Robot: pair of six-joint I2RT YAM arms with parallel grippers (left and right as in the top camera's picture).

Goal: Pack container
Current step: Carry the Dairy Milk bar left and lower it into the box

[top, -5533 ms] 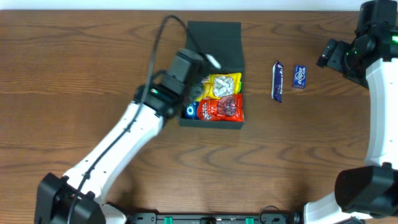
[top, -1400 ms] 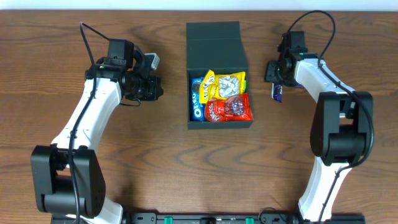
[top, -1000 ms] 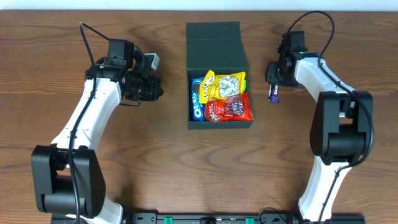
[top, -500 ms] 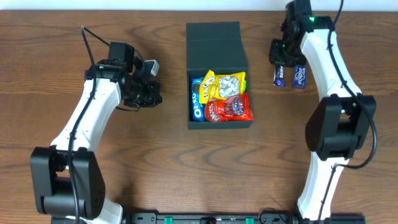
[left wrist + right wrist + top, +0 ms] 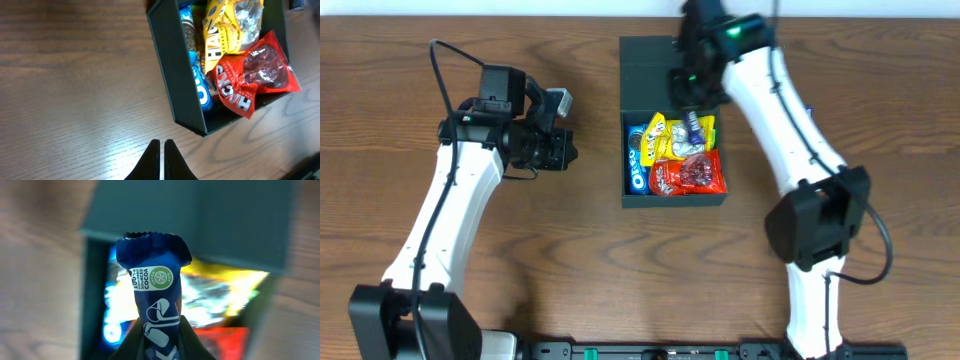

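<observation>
While the right gripper [image 5: 156, 341] clamps a blue chocolate bar [image 5: 154, 287], the bar's long axis lies, apparently, roughly level over the open container [image 5: 672, 200] just beneath.

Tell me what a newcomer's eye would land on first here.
The open dark box at the far middle of the table stands out, crammed with a bright yellow packet and a red packet. Above it, the right hand holds a blue bar over the opening. The left hand hangs shut over bare wood beside the box.
</observation>
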